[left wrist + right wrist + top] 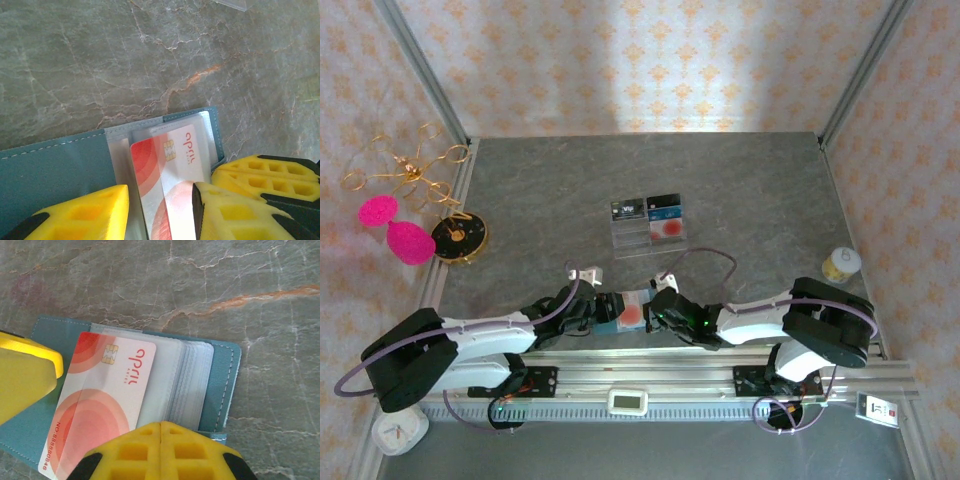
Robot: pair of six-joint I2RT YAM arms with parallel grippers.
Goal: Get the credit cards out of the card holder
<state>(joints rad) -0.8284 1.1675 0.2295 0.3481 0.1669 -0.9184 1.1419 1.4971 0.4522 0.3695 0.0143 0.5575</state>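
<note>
We lose a corner of the pale card behind the right tool, the card holder cropped just beside that tool.

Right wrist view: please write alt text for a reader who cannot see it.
A pale credit card with red circles lies on the clear pockets of an open teal card holder on a grey marbled table. The right gripper, yellow and shut, sits at the card's lower edge.

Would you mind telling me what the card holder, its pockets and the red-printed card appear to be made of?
The card holder looks like matte teal faux leather or fabric, with pale stitching along its edge. Its pockets look like thin clear plastic, glossy, stacked in sheets. The red-printed card seems stiff glossy plastic, with a metallic chip.
</note>
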